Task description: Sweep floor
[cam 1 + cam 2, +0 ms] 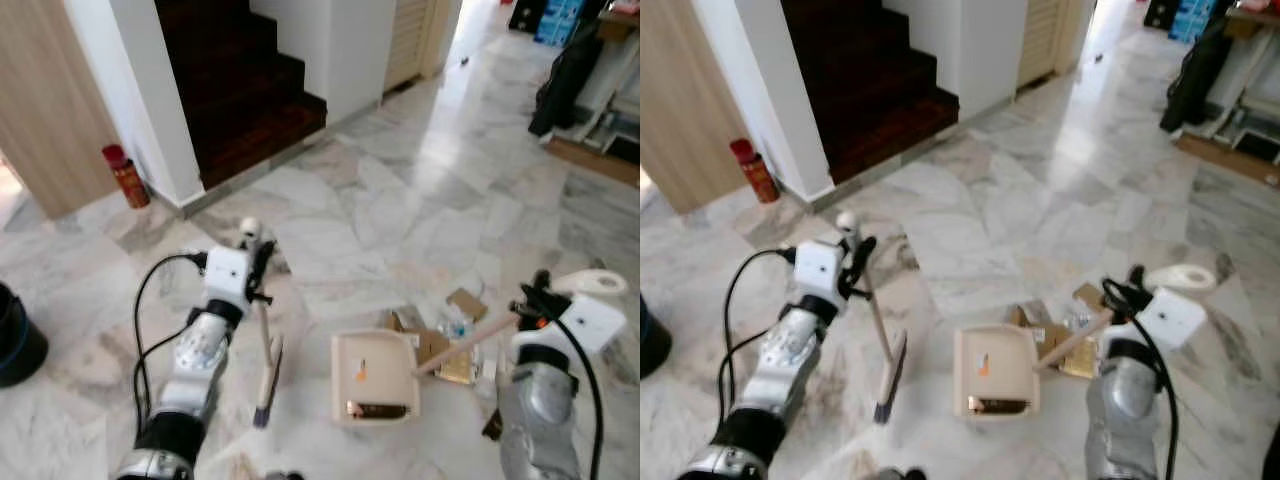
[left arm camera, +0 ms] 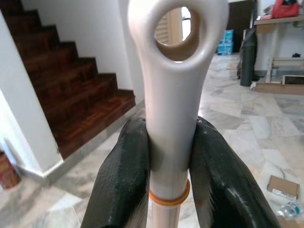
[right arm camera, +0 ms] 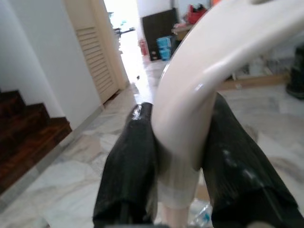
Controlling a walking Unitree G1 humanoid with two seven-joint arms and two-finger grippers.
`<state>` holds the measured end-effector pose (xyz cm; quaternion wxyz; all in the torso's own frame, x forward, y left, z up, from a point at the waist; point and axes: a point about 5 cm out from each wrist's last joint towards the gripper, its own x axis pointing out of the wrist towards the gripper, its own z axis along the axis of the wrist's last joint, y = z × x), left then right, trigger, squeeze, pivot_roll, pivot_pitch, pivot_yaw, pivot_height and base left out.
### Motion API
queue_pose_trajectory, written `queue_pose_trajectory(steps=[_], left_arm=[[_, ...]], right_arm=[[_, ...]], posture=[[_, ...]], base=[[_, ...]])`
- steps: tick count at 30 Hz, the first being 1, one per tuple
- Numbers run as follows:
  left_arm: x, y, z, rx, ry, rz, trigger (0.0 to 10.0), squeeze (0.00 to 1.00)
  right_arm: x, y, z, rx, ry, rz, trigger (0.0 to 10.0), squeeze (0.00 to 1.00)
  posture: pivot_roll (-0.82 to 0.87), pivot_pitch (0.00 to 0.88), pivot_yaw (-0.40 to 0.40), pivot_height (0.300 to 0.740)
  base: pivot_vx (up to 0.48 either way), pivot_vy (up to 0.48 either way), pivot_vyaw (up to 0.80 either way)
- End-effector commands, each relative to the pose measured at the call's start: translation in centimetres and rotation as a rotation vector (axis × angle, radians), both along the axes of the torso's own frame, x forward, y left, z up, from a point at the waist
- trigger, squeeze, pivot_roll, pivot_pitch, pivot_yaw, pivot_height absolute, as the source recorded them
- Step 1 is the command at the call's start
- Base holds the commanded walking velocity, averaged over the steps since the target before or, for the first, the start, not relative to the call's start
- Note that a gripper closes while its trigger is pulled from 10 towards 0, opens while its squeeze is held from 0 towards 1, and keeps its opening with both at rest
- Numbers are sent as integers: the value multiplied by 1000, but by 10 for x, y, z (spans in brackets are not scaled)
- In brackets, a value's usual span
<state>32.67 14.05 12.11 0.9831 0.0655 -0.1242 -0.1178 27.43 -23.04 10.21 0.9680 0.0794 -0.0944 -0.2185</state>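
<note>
Currently sweeping, collection stage. Litter pile [image 1: 455, 335] lying on the marble floor [image 1: 420, 210] just beside the dustpan's far side: flattened cardboard pieces, a small box, what looks like a crushed clear bottle. Not yet inside the pan, judging by how it lies.

Cream dustpan [image 1: 375, 375] sitting flat on the floor between the two arms, mouth direction hard to confirm. Long handle [image 1: 470, 342] slanting up to the right, ending in a looped grip. Right gripper [image 3: 178, 156] clamping that grip, both black fingers [image 3: 130, 171] pressing its sides.

Brush [image 1: 267, 385] standing to the left of the pan, dark bristles down at the floor, apart from the pan and on the opposite side from the litter. Left gripper [image 2: 171, 166] squeezing the brush handle [image 2: 172, 118] just below its hanging hole, fingers tight on the shaft.

Further out: dark wooden stairs [image 1: 240, 90], red canister [image 1: 125, 175] by the wall, black bucket [image 1: 15, 340] at far left.

Next move, as a guess: bringing the brush around to the far side of the litter, then dragging toward the pan while holding the pan lip flat on the tile. Possibly reorienting the pan first. Risk: light cardboard sliding under the lip or scattering; bottle rolling away.
</note>
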Motion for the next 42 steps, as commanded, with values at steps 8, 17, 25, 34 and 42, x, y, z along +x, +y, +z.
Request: queue_pose_trajectory(steps=[8,17,25,34,42], left_arm=[[1,-3,11,-11,-42,-16,10000,0],[2,-3,15,-12,-44,-14,10000,0],[3,-2,16,-13,-44,-11,10000,0],[2,-1,16,-10,-39,-14,10000,0],[1,-1,15,-12,-33,-15,10000,0]], right_arm=[[-1,-5,9,5,-41,-18,10000,0],[2,-5,12,6,-49,-12,10000,0],[4,-4,13,11,-47,-8,10000,0],[3,-2,12,18,-42,-4,10000,0],[4,-2,10,18,-35,-2,10000,0]], posture=[[62,24,12,740],[73,52,15,740],[76,67,17,740],[82,86,20,740],[84,94,19,740]], base=[[0,343,0],[0,345,0],[0,344,0],[0,344,0],[0,341,0]])
